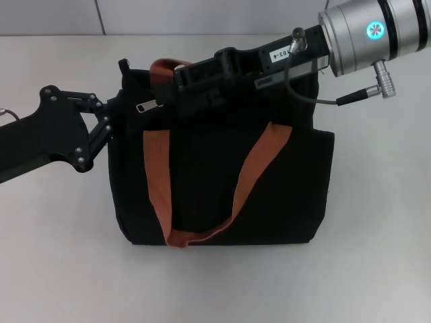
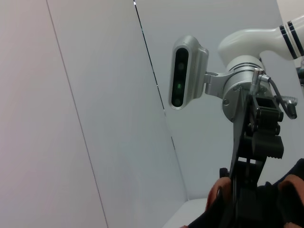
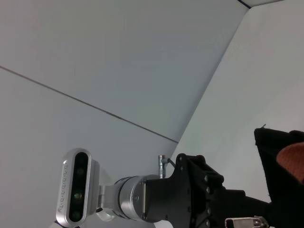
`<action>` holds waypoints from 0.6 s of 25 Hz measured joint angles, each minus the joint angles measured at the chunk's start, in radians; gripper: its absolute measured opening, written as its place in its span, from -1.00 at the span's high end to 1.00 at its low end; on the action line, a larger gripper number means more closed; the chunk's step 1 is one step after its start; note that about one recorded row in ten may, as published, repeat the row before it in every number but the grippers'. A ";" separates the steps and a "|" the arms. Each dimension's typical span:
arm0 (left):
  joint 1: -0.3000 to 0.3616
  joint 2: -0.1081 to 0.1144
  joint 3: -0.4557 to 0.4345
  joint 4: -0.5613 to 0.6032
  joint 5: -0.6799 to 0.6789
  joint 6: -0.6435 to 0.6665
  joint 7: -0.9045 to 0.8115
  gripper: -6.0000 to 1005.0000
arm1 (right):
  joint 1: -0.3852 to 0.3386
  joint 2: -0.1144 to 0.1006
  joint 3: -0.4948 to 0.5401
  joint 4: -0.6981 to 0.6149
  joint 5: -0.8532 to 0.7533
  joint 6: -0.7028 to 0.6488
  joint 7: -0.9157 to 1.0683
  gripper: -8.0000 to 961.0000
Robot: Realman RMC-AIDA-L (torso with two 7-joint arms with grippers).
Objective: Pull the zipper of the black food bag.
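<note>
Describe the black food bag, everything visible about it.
The black food bag is a boxy tote of dark woven-looking fabric, lying on the pale table. Two orange-brown webbing straps: one loops down its front, the other arches near its upper edge. A small silver zipper pull lies along that upper edge. The left gripper meets the bag's left side. The right gripper reaches across its top, near the pull; contact with the pull is unclear.
</note>
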 joint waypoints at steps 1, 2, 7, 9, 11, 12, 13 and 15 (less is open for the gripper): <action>0.000 0.000 0.000 0.000 0.000 0.000 0.000 0.94 | 0.003 0.000 0.000 0.000 -0.002 0.000 0.002 -0.52; 0.000 0.000 0.000 0.000 0.000 0.001 0.000 0.94 | 0.006 0.001 0.000 0.000 -0.005 0.000 0.004 -0.52; -0.002 -0.003 0.000 0.000 -0.010 0.015 0.001 0.94 | 0.022 0.005 -0.008 0.003 -0.032 0.002 0.016 -0.52; -0.003 -0.004 0.000 0.000 -0.013 0.022 0.007 0.94 | 0.026 0.005 -0.012 0.003 -0.037 0.007 0.020 -0.52; -0.003 -0.005 0.000 0.000 -0.013 0.023 0.021 0.94 | 0.030 0.005 -0.013 0.003 -0.039 0.011 0.020 -0.52; -0.002 -0.006 0.000 0.000 -0.014 0.023 0.030 0.94 | 0.031 0.005 -0.014 0.003 -0.039 0.011 0.020 -0.52; -0.001 -0.007 0.000 0.000 -0.014 0.023 0.034 0.94 | 0.031 0.005 -0.014 0.003 -0.039 0.011 0.020 -0.51; 0.000 -0.008 0.000 0.001 -0.014 0.023 0.038 0.94 | 0.031 0.005 -0.014 0.003 -0.040 0.011 0.020 -0.51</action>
